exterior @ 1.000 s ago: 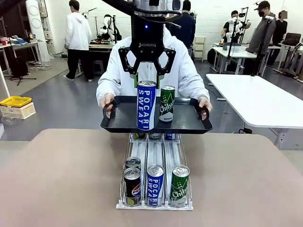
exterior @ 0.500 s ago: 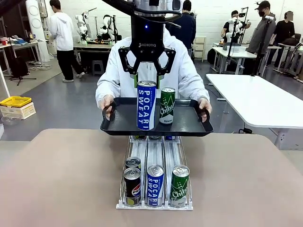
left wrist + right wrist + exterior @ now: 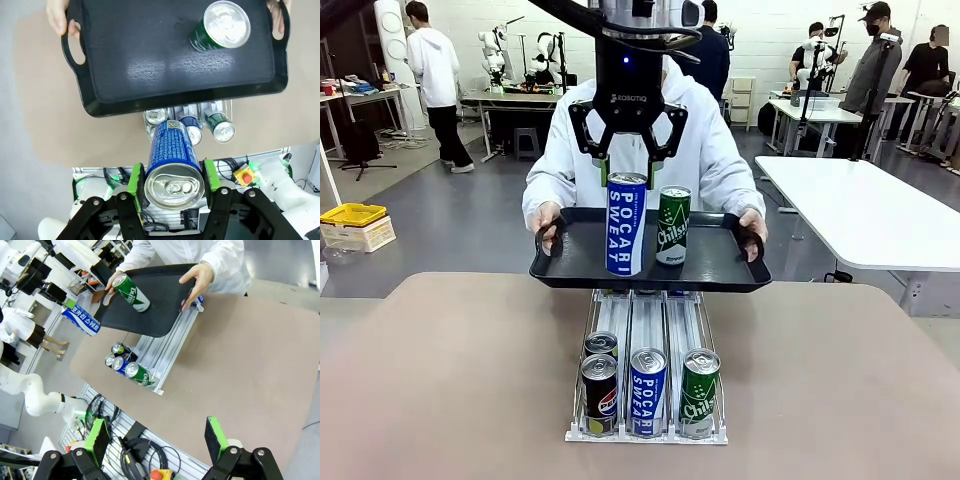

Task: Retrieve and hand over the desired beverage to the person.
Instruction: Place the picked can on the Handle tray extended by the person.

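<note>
A workshop with white benches and people in the distance lies behind a beige tabletop (image 3: pixel 440 380), where a rack (image 3: pixel 647 350) of drink cans sits in the middle. The blue can (image 3: pixel 626 224), labelled Pocari Sweat, hangs upright between the green pads of the left hand (image 3: pixel 626 165), which grips it near the top. In the left wrist view the can (image 3: pixel 173 165) is below the near rim of the tray (image 3: pixel 150 55), over the rack rather than over the tray's floor, so it appears not to be delivered yet. The person (image 3: pixel 705 150) in a white jacket holds the black tray by both handles above the rack's far end; a green can (image 3: pixel 672 225) already stands on it toward the person's left-hand side.

To finish well, I judge the left hand should carry the blue can forward over the bare part of the tray, clear of the rim, well apart from the green can and from the person's fingers on the handles. It should keep the can upright, lower it until the base rests flat, and only then spread its fingers, since the tray is hand-held and may sway. The right hand (image 3: pixel 155 437) is spread wide and empty, high above the tabletop's near corner.
</note>
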You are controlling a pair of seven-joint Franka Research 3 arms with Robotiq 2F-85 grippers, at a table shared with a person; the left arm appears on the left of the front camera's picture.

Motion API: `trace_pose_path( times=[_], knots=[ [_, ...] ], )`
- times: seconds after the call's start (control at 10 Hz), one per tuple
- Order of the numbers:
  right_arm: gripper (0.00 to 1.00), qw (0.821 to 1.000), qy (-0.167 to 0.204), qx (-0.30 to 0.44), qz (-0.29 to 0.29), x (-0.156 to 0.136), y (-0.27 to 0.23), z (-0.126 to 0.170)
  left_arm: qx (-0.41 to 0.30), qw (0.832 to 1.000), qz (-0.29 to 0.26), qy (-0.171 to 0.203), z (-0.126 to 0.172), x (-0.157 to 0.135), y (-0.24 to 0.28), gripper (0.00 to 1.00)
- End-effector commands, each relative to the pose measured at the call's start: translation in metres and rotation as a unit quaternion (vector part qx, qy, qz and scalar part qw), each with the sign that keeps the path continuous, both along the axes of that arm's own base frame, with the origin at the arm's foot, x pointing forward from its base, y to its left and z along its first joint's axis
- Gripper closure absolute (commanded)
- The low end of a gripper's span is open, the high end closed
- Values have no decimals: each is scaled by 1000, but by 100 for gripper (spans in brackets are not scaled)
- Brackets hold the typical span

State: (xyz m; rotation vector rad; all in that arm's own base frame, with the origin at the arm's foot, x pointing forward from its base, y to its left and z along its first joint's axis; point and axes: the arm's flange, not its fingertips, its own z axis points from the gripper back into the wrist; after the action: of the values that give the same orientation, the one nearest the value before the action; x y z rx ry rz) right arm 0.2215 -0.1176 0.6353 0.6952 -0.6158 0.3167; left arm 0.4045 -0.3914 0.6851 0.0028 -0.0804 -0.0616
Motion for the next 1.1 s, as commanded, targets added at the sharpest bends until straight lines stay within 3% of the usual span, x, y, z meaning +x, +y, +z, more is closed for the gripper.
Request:
trace_pose_path(
  times=[0.0, 0.3, 0.5, 0.7, 1.0],
  knots=[
    [0, 1000, -5, 8, 10, 2, 0, 0, -3, 1000, -2, -3, 6, 29, 20, 43],
    [0, 1000, -5, 8, 10, 2, 0, 0, -11, 1000, 29, 1, 3, 84, 45, 43],
    [0, 1000, -5, 8, 10, 2, 0, 0, -35, 998, 50, 27, -10, 120, 61, 43],
    [0, 1000, -5, 8, 10, 2, 0, 0, -69, 994, 78, 29, -23, 152, 75, 43],
    [0, 1000, -5, 8, 10, 2, 0, 0, -64, 995, 64, 31, -34, 156, 73, 43]
  ],
)
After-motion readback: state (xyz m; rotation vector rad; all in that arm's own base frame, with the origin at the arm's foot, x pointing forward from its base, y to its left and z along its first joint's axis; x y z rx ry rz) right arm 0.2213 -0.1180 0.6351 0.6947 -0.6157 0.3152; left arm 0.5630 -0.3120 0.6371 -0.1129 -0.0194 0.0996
